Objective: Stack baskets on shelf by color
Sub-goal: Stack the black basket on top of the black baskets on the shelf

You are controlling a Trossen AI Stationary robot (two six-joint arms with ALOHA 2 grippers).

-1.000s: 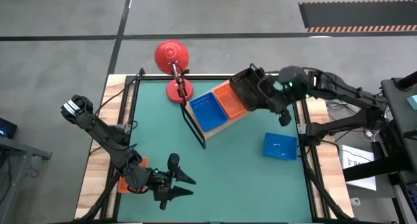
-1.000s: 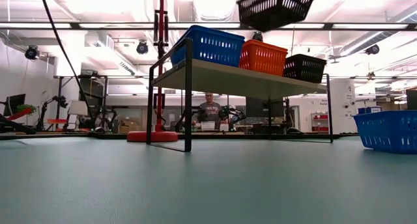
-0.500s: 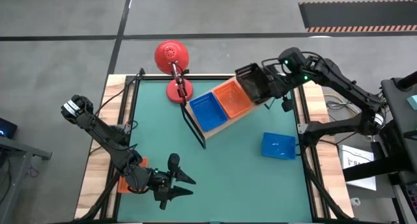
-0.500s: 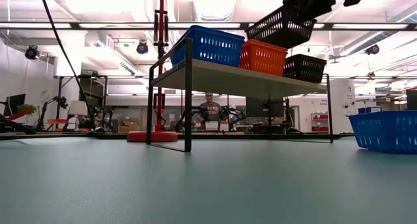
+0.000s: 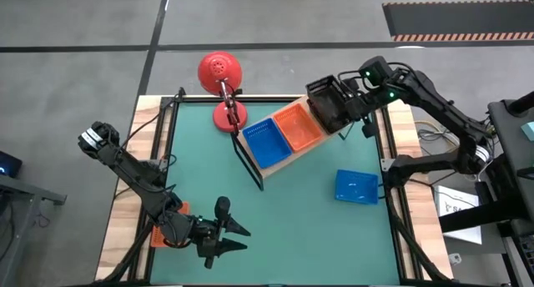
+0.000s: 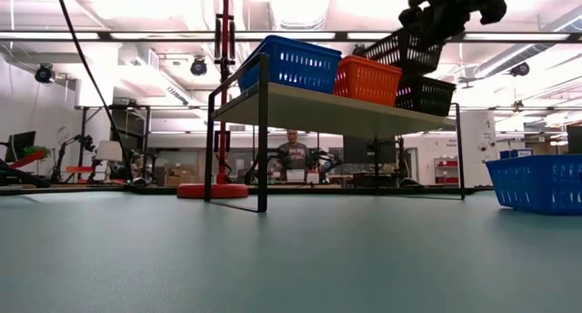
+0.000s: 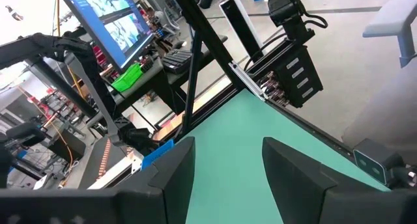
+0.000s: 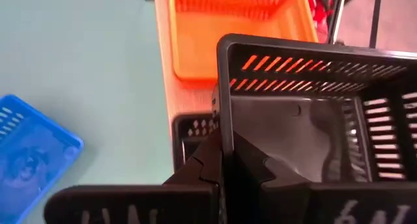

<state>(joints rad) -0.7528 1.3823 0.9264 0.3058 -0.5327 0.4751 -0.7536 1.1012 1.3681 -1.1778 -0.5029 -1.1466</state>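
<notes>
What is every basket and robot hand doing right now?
held black basket: tilted in the air, over the black basket on the shelf.
right gripper: fingers shut on the held black basket's rim.
black basket on the shelf: resting at the shelf's end.
orange basket: on the shelf, middle.
blue basket on the shelf: at the other end.
loose blue basket: on the mat.
left gripper: open, empty.

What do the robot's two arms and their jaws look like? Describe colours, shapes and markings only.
Both arms are dark, jointed tubes. The left arm has a white-marked elbow joint and ends in a left gripper with pointed black jaws. The right arm shows small green lights near its wrist, and its right gripper has blocky, notched black jaws.
</notes>
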